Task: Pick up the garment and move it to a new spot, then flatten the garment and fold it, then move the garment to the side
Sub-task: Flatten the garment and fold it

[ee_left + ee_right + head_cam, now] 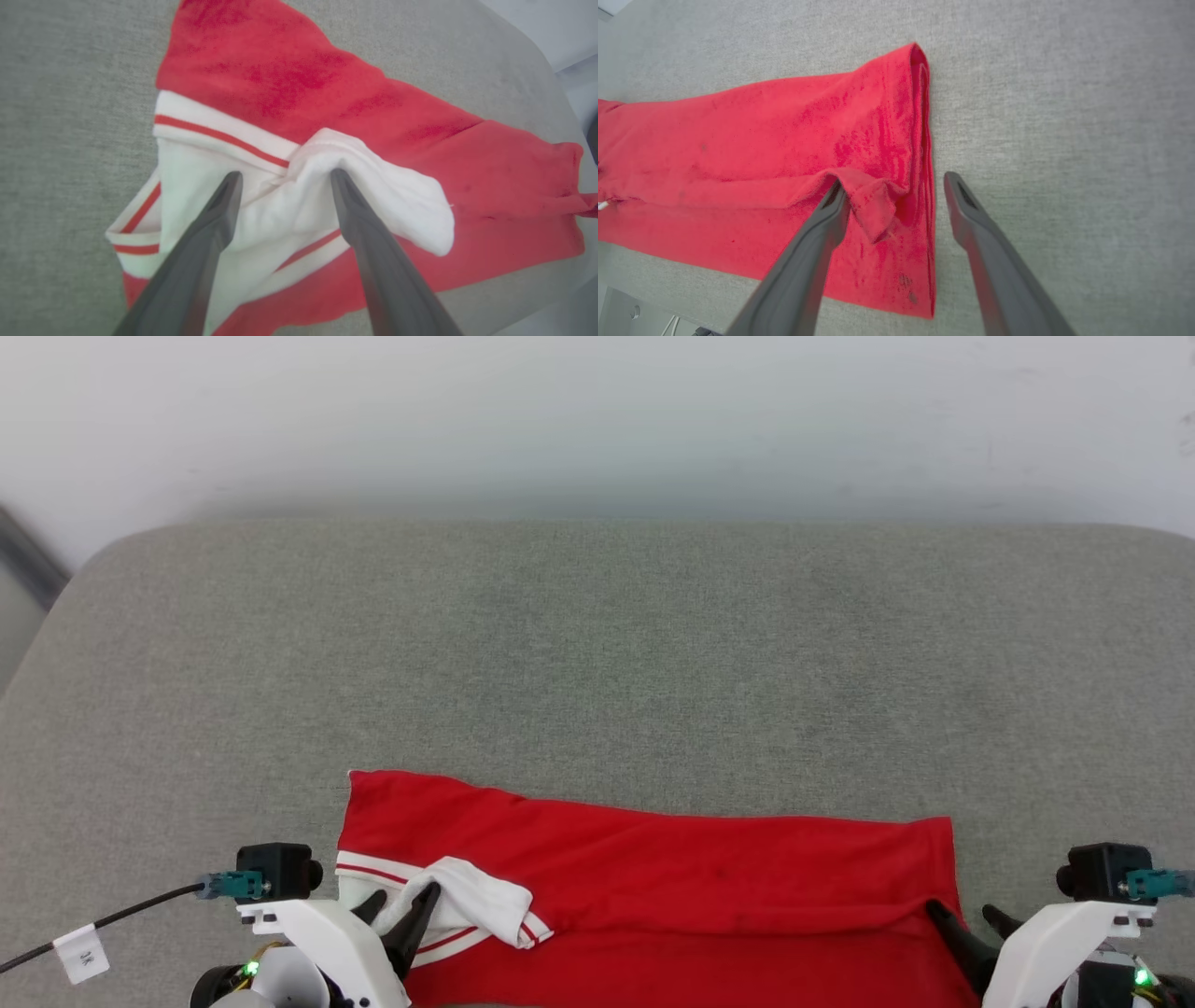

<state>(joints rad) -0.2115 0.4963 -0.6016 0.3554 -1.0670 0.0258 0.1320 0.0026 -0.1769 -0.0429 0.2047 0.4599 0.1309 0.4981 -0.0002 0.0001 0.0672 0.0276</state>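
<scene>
Head view has the garment [653, 868] lying folded in a long red band along the near edge of the grey padded surface [597, 663], between the two arms; the left gripper [401, 903] stands wide over the bunched white sleeve [373, 200], holding nothing; the right gripper [962, 910] is likewise spread at the opposite end, one finger [822, 224] touching a turned-up red flap; I judge the jersey light, limp and apt to slip apart in layers, so hold is best taken at the two end corners, pinching all layers together.
</scene>
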